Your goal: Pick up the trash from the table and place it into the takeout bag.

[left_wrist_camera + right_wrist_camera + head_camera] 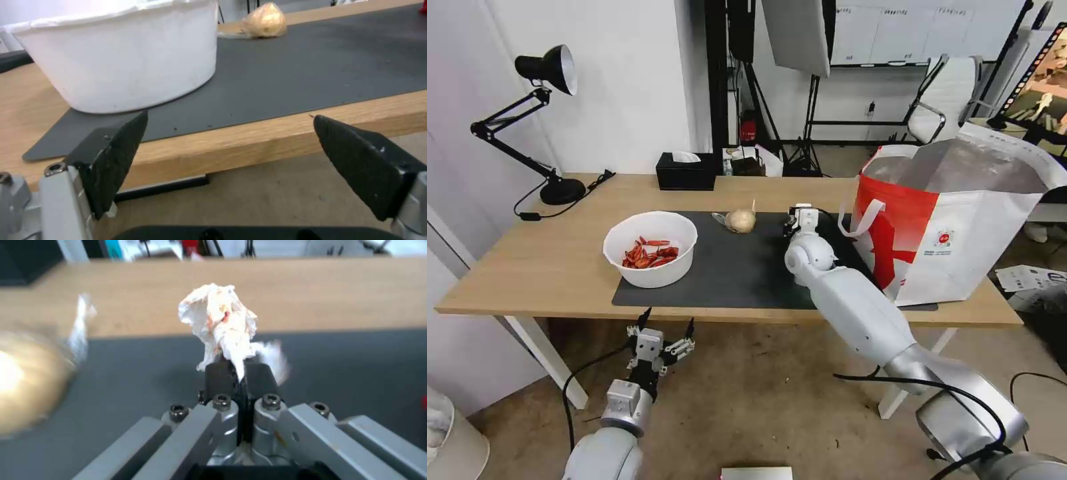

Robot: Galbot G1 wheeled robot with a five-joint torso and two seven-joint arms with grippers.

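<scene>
One end effector, the right (239, 373), pinches the crumpled tissue (220, 320) above the mat (740, 270); the left end effector (229, 166) gapes in front of the table (554, 267)

Head high over table (560, 267), wrists close

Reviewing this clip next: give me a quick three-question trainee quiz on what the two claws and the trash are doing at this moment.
1. True or false: the right claw is shut on the crumpled tissue.
2. Where is the left claw? A) inside the takeout bag B) open, in front of the table edge near the white bowl C) gripping the bagged lump
3. Fill in: the bagged lump lies on the dark ____.

Key: 1 true; 2 B; 3 mat.
</scene>
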